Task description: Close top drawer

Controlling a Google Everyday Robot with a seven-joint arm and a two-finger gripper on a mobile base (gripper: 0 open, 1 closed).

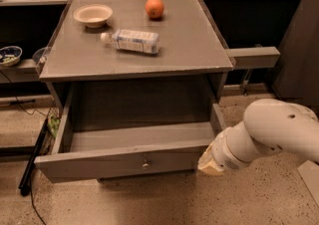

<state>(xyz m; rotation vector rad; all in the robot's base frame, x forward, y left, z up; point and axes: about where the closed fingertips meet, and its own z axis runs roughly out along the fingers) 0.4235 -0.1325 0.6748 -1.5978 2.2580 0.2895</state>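
The top drawer [99,163] is a wide grey wooden box. It stands pulled far out from under the grey cabinet top [199,45], and its inside looks empty. A small metal knob [145,162] sits at the centre of its long front panel. My white arm [274,132] comes in from the lower right. My gripper [210,163] shows only as a pale yellowish tip. It is right at the right end of the drawer's front panel, at the corner with the right side wall.
On the cabinet top lie a beige bowl [92,15], an orange [154,7] and a plastic bottle [132,41] on its side. A grey ledge [251,57] sticks out at the right. A dark cable [32,162] runs along the floor at the left.
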